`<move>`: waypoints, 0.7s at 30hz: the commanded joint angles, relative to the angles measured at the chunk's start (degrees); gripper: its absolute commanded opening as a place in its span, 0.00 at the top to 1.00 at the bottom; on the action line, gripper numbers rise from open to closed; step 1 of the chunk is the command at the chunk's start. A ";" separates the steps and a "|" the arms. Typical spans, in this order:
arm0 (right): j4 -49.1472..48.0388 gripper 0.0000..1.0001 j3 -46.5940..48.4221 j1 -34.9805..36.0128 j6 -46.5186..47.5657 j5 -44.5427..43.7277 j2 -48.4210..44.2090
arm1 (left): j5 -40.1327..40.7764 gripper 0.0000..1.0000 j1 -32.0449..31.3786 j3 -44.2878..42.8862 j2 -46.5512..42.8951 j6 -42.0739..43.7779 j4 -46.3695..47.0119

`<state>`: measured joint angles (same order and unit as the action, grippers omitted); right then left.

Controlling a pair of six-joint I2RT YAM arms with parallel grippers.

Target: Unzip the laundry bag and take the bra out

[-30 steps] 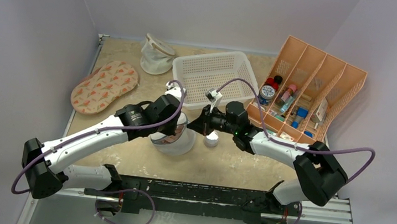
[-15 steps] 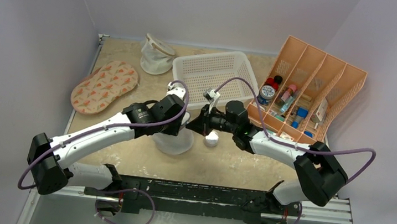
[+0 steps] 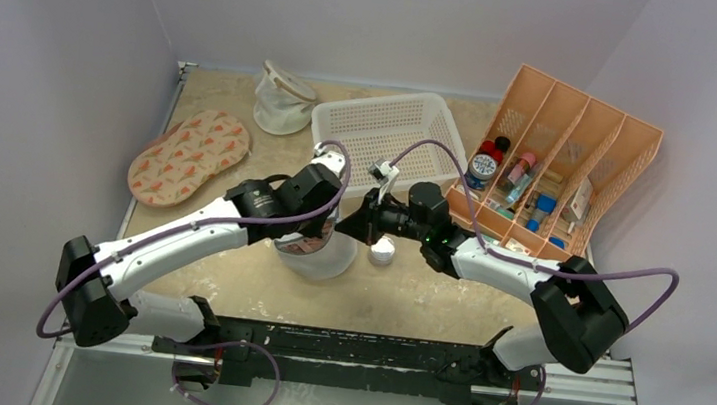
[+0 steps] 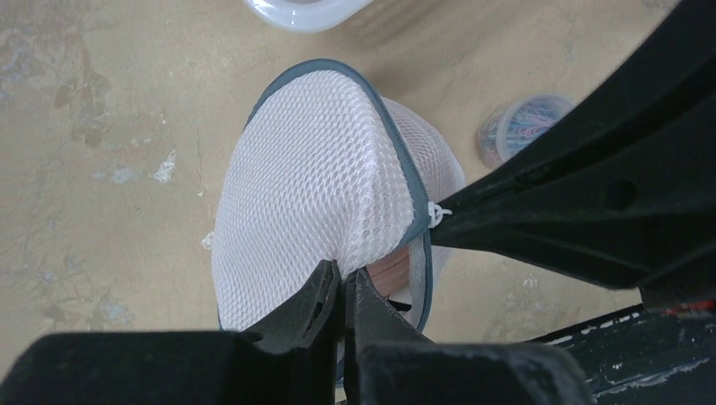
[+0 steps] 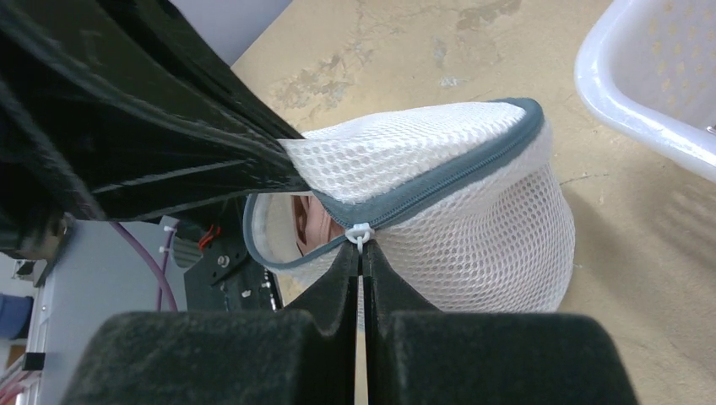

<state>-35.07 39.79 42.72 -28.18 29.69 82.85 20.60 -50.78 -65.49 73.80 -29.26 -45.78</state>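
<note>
White mesh laundry bag (image 4: 312, 177) sits mid-table (image 4: 101, 126) between my two arms, just in front of the white basket (image 3: 382, 135). My left gripper (image 4: 342, 283) is clamped on the edge of the mesh lid, and my right gripper (image 5: 361, 253) is pinched tight on the little white zipper pull (image 5: 359, 233). The grey-blue zipper is partway open, and the pink bra (image 5: 314, 221) peeks through the gap, tucked inside the bag.
</note>
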 commanded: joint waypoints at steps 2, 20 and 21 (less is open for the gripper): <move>-1.78 1.00 -0.26 -1.41 -0.70 -0.05 -0.10 | 0.23 1.00 0.20 1.34 -8.45 4.44 0.05; -0.14 1.00 5.87 -0.21 2.00 9.55 4.29 | 3.39 0.37 0.16 5.55 -6.70 -2.74 8.31; -0.40 1.00 5.67 -0.21 1.77 9.09 3.77 | 2.68 0.36 0.16 5.30 -5.87 -2.67 8.94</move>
<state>-33.26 43.51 42.11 -25.15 37.12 88.79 23.99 -50.70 -59.86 67.07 -31.94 -43.70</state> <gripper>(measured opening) 0.007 0.622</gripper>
